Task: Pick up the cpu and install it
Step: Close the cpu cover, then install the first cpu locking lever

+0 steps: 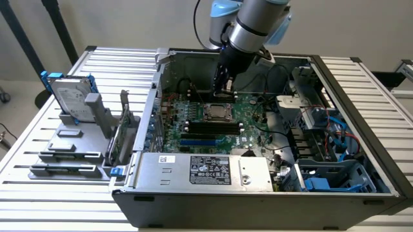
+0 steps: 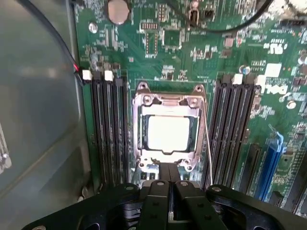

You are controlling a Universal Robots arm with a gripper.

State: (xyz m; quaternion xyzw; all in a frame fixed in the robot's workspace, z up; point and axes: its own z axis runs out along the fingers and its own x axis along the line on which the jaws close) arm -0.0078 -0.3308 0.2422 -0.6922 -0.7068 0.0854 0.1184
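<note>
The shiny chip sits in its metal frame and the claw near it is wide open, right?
No, the claw is shut tight; the wrist view shows it. The chip does sit in its metal frame.

the table [image 1: 377,84] is white with long slats. a big open computer box [image 1: 258,205] sits on it. just beside the box, on the exterior view's left, a grey rack [image 1: 67,150] sits on the table too.

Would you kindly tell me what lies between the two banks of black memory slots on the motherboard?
In the wrist view, the metal socket frame lies between them, with the shiny cpu inside it; the shut hand is at the frame's edge.
</note>
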